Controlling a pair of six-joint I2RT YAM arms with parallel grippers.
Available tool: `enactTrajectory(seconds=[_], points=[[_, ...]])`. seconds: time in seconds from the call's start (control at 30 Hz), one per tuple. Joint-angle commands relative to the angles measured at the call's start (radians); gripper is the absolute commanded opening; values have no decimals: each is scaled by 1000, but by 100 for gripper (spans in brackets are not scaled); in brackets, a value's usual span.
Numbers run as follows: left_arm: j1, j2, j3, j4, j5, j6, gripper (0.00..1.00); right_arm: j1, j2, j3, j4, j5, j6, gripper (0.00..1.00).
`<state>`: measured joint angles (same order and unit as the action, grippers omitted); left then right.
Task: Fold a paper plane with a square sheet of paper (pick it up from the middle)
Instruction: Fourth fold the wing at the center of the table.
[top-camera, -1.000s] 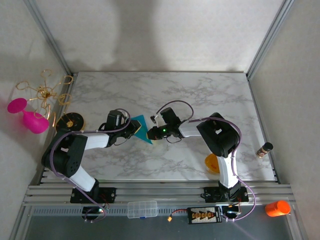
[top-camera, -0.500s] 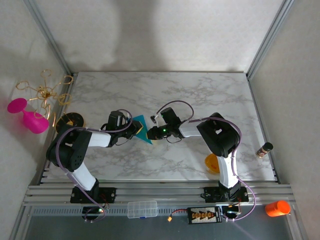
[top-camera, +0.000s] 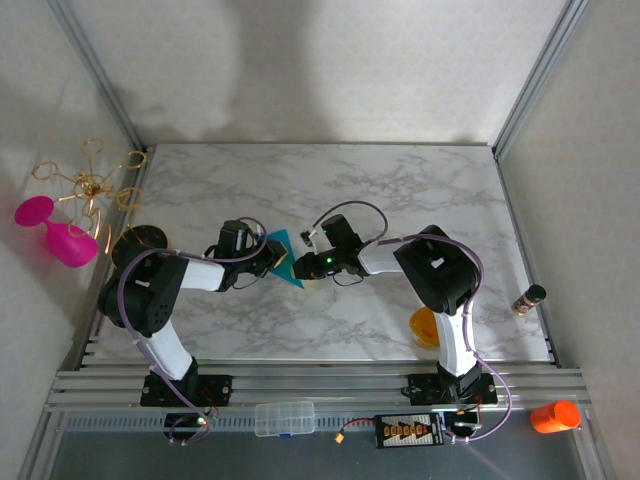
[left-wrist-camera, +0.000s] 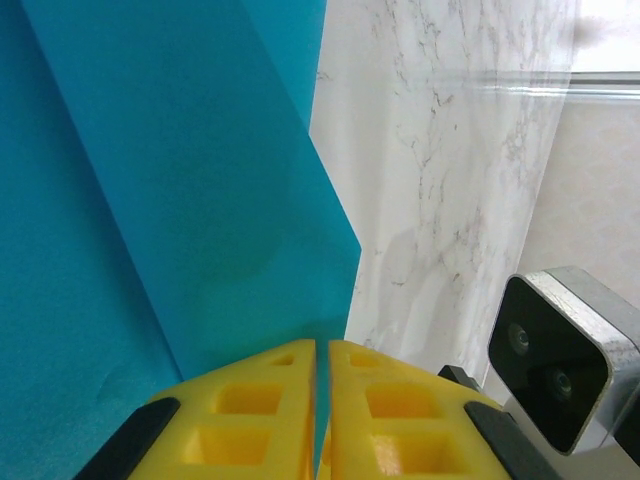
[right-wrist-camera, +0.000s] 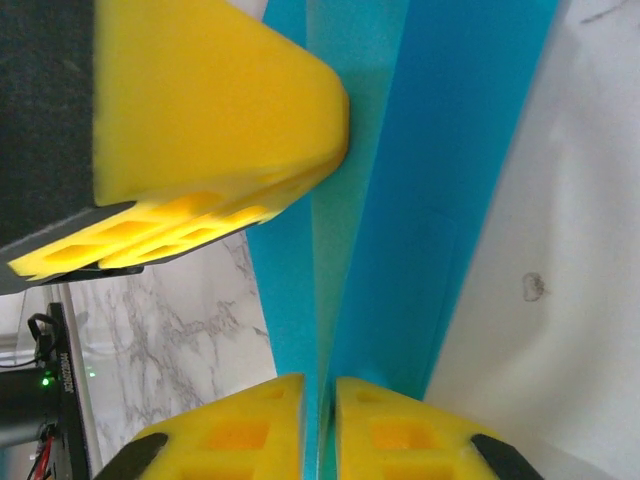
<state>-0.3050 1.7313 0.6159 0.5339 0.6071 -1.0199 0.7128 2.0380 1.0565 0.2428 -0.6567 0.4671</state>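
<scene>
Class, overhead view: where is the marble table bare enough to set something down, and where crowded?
Bare table: far strip by the back wall; stretch between right arm and bottle; near strip between the arm bases. Crowded: where left gripper and right gripper pinch the teal paper, and by the orange bowl.

the white-and-grey marble desk (top-camera: 400, 190) sits inside plain pale walls with aluminium posts at the corners. off its left edge lies a bright pink goblet (top-camera: 62, 240), with a tangle of gold wire (top-camera: 90, 185) just behind it and a black round disc (top-camera: 140, 240) beside the desk's left rim. a small orange bowl (top-camera: 424, 326) rests near the front right. a small dark bottle (top-camera: 528, 298) stands at the right edge. on the front rails (top-camera: 320, 384) sit a clear compartment box (top-camera: 284, 418) and a black unit with yellow labels (top-camera: 408, 430); an orange cup (top-camera: 555, 416) lies at far right.
</scene>
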Motion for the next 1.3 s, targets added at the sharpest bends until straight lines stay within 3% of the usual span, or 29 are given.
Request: enactTrajectory(seconds=[0.0, 0.57, 0.8, 1.27], points=[[4, 10, 26, -12, 2, 21, 12, -6, 51, -18, -92, 44, -5, 14], [23, -92, -1, -44, -18, 45, 13, -13, 69, -22, -116, 58, 15, 6], [18, -36, -15, 56, 45, -5, 13, -13, 76, -12, -130, 55, 8, 6], [12, 42, 24, 41, 36, 11, 11, -13, 88, 4, -163, 57, 4, 11]])
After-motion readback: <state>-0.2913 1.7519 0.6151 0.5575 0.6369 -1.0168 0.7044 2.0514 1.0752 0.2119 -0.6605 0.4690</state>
